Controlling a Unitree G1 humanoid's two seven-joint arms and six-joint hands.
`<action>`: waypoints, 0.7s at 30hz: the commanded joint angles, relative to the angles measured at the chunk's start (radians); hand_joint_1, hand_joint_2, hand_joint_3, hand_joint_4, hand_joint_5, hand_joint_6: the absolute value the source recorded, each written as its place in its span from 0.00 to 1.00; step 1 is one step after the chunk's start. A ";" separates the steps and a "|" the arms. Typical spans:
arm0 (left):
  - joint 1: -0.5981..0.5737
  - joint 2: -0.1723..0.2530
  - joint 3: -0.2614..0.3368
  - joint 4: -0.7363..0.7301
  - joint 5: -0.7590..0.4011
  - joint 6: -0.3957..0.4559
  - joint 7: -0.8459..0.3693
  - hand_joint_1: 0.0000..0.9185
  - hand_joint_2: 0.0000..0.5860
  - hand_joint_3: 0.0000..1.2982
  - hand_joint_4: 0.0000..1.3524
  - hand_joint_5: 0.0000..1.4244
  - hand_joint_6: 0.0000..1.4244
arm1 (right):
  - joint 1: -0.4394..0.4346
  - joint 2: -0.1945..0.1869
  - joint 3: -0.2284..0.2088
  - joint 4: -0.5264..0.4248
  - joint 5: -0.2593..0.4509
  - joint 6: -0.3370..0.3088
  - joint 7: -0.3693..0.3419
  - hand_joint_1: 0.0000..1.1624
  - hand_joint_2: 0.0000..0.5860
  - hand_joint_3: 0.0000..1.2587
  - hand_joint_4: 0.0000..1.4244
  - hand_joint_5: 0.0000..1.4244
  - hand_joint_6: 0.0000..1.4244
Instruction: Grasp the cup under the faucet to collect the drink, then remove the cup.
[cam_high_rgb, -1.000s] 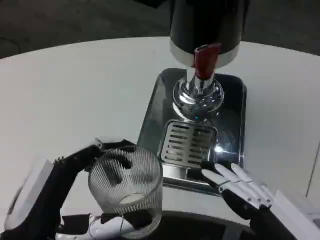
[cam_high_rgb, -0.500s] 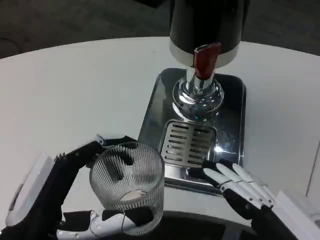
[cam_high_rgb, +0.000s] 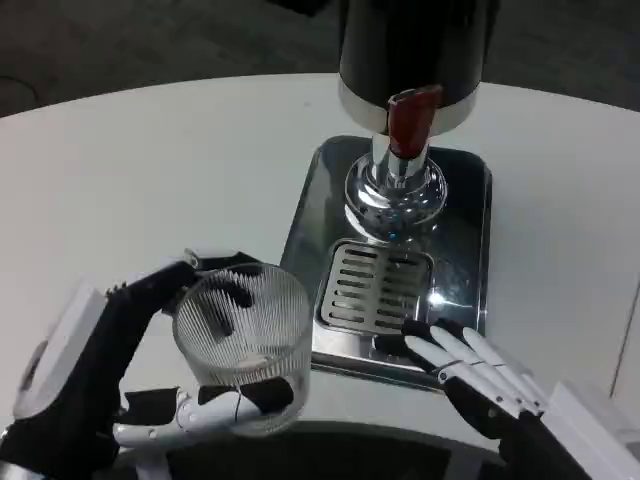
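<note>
The left robot hand (cam_high_rgb: 150, 380) wraps the ribbed glass cup (cam_high_rgb: 242, 345) near the bench (cam_high_rgb: 150, 170) edge, short of the drip grate (cam_high_rgb: 375, 285) below the red-handled faucet (cam_high_rgb: 410, 120). The right robot hand (cam_high_rgb: 475, 375) rests spread, holding nothing, perhaps readied for the lever.

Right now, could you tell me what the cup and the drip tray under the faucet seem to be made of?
The cup looks like clear ribbed glass or hard plastic: the left hand shows through its fluted wall. The drip tray seems polished metal, probably stainless steel, given its mirror-like reflections and slotted grate.
</note>
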 joint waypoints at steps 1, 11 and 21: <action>-0.063 0.018 0.021 0.060 0.035 -0.040 0.050 0.72 0.23 0.58 0.67 0.67 0.54 | 0.012 0.006 -0.003 -0.006 0.000 -0.007 -0.003 0.59 0.84 0.11 0.04 0.00 0.00; -0.262 0.042 -0.008 0.277 0.138 -0.056 0.140 0.72 0.23 0.58 0.67 0.67 0.54 | 0.008 0.012 -0.015 -0.013 0.013 0.001 -0.001 0.59 0.83 0.11 0.04 0.00 0.00; -0.498 0.034 -0.122 0.531 0.236 -0.048 0.231 0.72 0.23 0.58 0.67 0.67 0.54 | 0.022 0.020 -0.012 -0.014 0.010 -0.004 -0.005 0.59 0.82 0.11 0.04 0.00 0.00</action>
